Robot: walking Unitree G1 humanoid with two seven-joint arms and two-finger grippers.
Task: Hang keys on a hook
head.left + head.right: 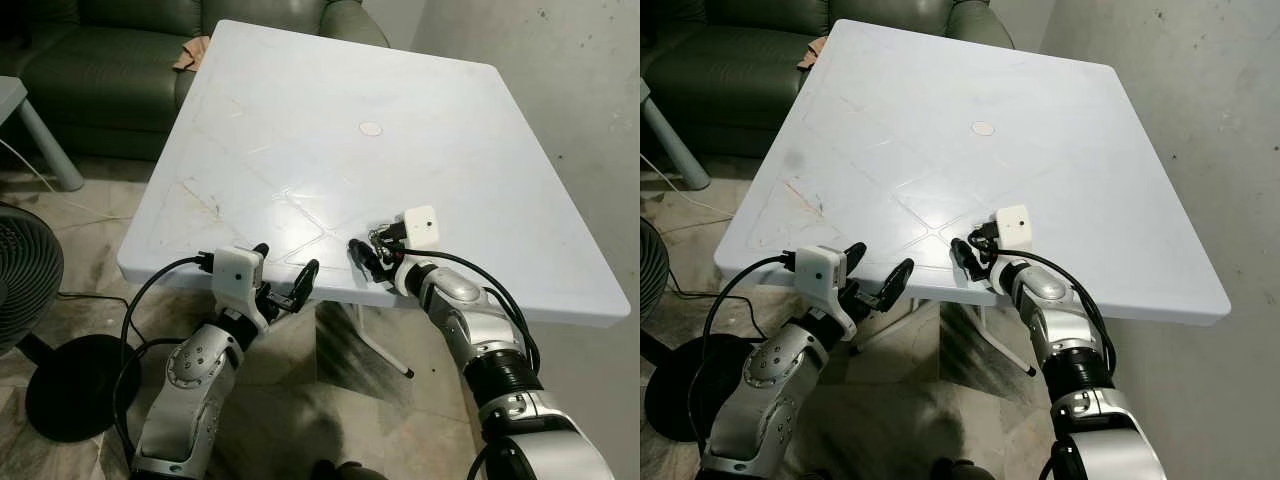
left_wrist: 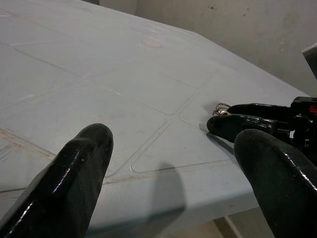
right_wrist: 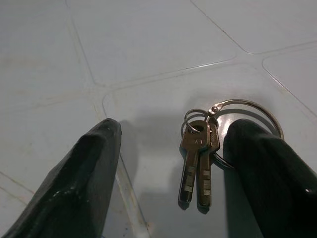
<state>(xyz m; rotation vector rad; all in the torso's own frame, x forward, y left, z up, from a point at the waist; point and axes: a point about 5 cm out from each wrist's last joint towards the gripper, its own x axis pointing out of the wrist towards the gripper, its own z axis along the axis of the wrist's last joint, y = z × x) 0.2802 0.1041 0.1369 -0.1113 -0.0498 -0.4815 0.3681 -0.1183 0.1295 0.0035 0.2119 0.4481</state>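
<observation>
Two brass keys on a steel ring (image 3: 200, 163) are seen flat on the white plastic table (image 1: 420, 130), between the spread fingers of the right gripper (image 3: 173, 163), ungrasped. The left gripper (image 1: 283, 275) is held wide just off the table edge. Grasping, carrying and hanging are judged still to be done.

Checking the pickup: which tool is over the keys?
The right tool, open around the keys on the table; the left tool hangs off the edge.

Keys (image 3: 199, 166) on table (image 1: 300, 130), near edge
</observation>
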